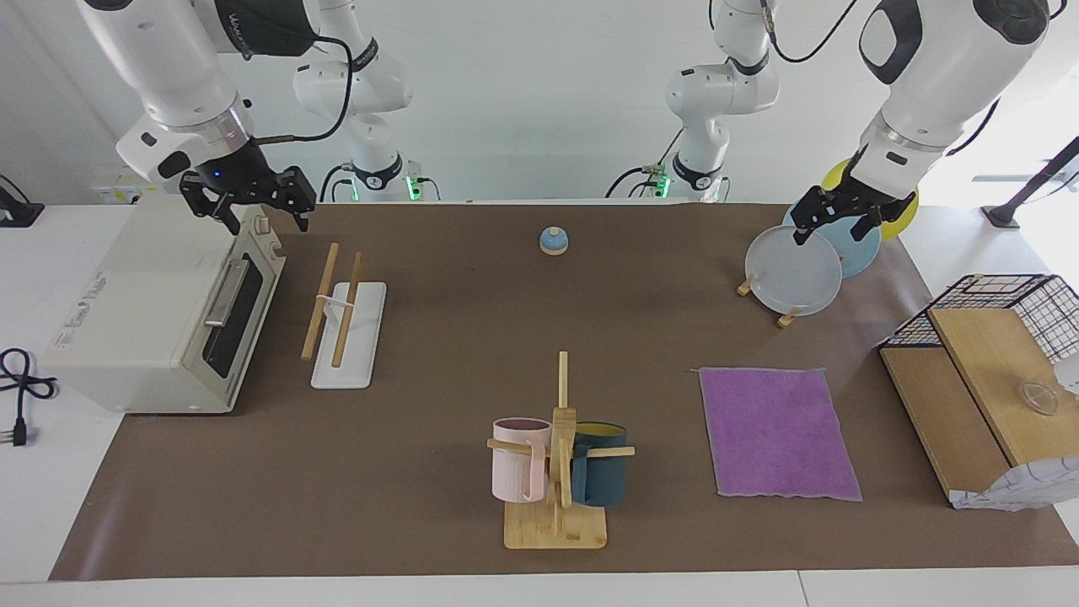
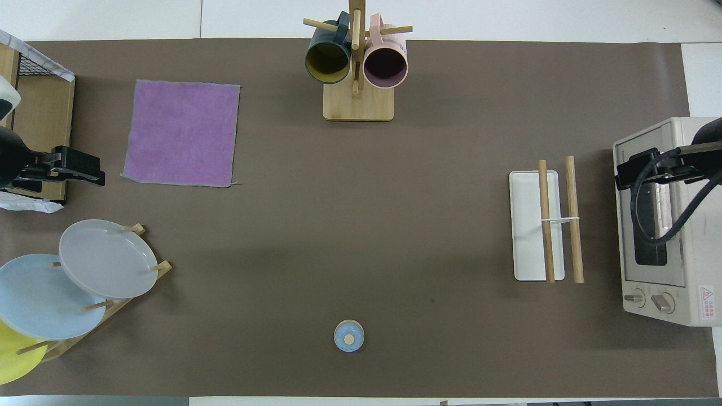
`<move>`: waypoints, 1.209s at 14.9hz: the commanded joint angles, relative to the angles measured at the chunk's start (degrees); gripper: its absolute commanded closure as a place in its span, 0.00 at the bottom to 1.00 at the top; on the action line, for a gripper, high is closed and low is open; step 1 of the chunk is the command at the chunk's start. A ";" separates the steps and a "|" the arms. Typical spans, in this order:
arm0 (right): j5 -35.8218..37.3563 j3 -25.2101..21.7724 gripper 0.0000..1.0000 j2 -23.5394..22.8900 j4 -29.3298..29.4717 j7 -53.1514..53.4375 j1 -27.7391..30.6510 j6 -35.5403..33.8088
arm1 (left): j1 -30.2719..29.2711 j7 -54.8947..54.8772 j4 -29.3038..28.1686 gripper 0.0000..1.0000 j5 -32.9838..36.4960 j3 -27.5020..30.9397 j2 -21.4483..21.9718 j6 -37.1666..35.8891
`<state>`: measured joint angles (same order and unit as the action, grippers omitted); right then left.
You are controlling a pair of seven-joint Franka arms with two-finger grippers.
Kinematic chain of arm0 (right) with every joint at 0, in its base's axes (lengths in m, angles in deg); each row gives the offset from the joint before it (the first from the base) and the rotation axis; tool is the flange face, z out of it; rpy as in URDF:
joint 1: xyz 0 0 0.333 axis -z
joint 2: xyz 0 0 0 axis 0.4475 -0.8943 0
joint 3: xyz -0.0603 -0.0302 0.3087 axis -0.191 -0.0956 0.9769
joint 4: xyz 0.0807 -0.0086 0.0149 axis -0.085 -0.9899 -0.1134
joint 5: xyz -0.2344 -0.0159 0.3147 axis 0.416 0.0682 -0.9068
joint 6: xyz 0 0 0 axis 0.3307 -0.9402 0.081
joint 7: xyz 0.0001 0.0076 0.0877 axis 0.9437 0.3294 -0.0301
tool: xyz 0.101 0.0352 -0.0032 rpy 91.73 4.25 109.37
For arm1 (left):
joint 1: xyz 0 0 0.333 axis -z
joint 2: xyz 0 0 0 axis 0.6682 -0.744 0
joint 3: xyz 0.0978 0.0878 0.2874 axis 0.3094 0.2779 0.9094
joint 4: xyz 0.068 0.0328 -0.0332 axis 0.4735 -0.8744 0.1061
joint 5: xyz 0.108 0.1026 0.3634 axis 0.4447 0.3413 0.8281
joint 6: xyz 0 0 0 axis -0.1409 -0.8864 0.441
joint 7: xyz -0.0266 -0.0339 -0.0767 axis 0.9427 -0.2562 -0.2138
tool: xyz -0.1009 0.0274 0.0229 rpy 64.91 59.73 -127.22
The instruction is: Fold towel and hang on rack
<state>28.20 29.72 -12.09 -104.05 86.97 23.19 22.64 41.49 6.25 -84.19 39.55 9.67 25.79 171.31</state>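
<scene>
The scene is viewed by two cameras. In the facing view, the counter is seen from high up across from the robots, whose bases are shown along the top edge. In the overhead view, the same counter is looked down upon steeply from above the robots' own end. Both are set well back, so nearly the whole brown mat is shared. The views are turned half a turn apart, as is shown by the towel and the rack.

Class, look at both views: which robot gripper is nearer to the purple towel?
Left. The left gripper hangs open near the plates, at the towel's end of the table. The right gripper hangs open over the toaster oven, at the right arm's end.
</scene>
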 commanded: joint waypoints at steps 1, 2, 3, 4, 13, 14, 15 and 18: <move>-0.63 0.08 0.00 0.91 -0.72 -1.32 0.41 0.09 | 0.44 -0.57 0.08 0.00 0.79 0.28 0.89 -0.30; -0.72 0.08 0.00 0.99 -0.81 -1.41 0.41 -0.34 | 0.44 -0.66 0.08 0.00 0.79 0.28 0.90 -0.47; -0.72 0.08 0.00 0.99 -0.89 -1.41 0.49 -0.26 | 0.35 -0.75 -0.01 0.00 0.79 0.37 0.90 -0.47; -0.72 0.08 0.00 0.91 -0.81 -1.32 0.50 0.01 | 0.26 -0.49 -0.01 0.00 0.79 0.28 0.90 -0.21; -0.54 0.17 0.00 0.91 -0.81 -1.14 0.32 0.01 | -2.72 -0.49 -5.72 0.00 -0.25 0.46 -0.58 8.91; -0.46 0.17 0.00 0.91 -0.63 -1.23 0.23 -0.08 | -2.90 -0.22 -5.64 0.00 -1.48 0.46 -2.77 10.93; -0.54 0.17 0.00 0.91 -0.72 -1.23 0.23 -0.60 | -3.08 -0.31 -5.55 0.00 -2.01 0.46 -5.32 12.78; -0.54 0.17 0.00 1.96 -2.91 -1.41 0.23 -0.26 | -5.44 -0.83 -5.72 0.00 -2.02 0.46 -13.32 20.16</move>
<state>28.20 29.77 -12.00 -104.34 86.97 23.17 22.30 37.82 6.27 -90.63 38.56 10.30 18.17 187.17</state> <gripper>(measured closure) 0.000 0.000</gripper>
